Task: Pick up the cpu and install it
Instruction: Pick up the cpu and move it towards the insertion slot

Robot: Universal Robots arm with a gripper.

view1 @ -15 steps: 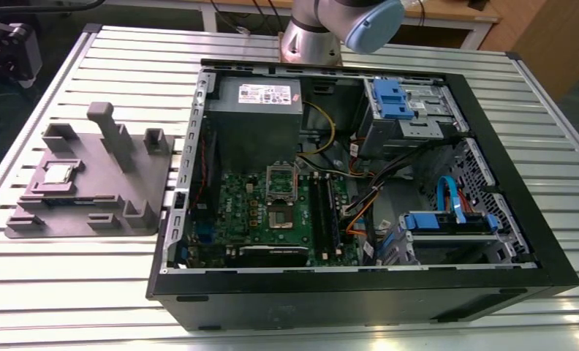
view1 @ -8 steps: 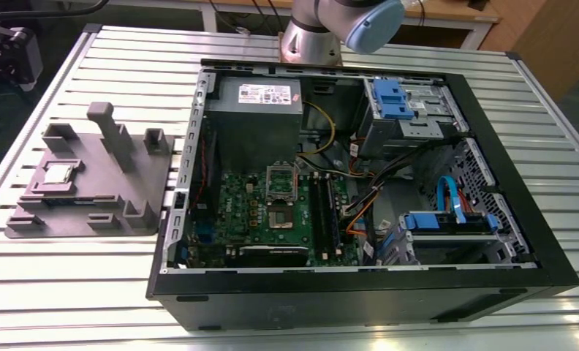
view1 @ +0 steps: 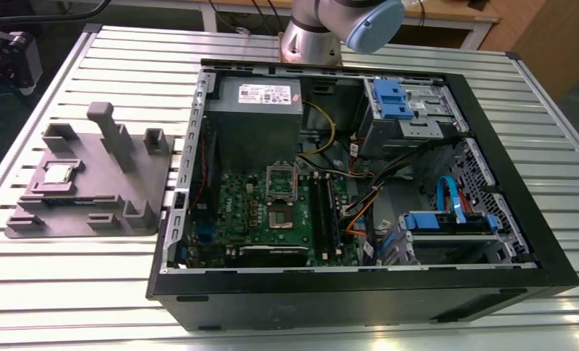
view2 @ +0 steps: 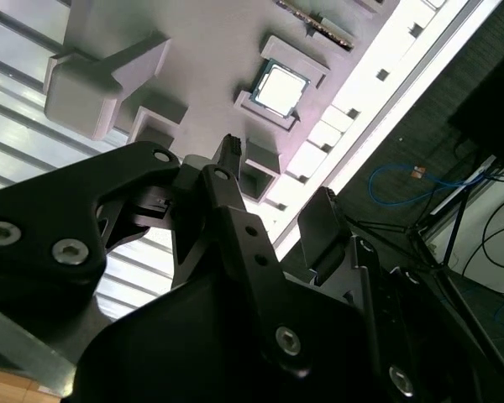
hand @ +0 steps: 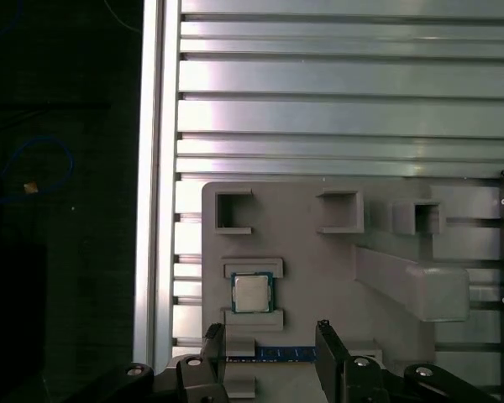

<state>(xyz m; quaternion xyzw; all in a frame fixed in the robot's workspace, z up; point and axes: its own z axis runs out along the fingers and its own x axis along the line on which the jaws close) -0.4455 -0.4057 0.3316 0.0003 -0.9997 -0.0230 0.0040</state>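
One empty pincer (hand: pixel 269 348), half open, hangs just short of the cpu (hand: pixel 251 293), nested in a grey holder (hand: pixel 319 269), likely to stay square.

Chips: I counted one cpu (hand: pixel 252 292).
Holders: I saw one grey holder (view1: pixel 134 186) under it.
Memory sticks: I counted one memory stick (hand: pixel 273 354) on that holder.
Square pockets: I counted three square pockets (hand: pixel 233 210) in a row in the first wrist view.
Fingers: my gripper (hand: pixel 270 340) showed two fingers (hand: pixel 328 346).
Computer cases: I saw one computer case (view1: pixel 368 281).
Circuit boards: I counted one green circuit board (view1: pixel 240 205) inside it.
Power boxes: I counted one grey power box (view1: pixel 255 102).
Blue brackets: I counted two blue brackets (view1: pixel 392 99) in the case.
Tables: I saw one slatted table (view1: pixel 104 292).
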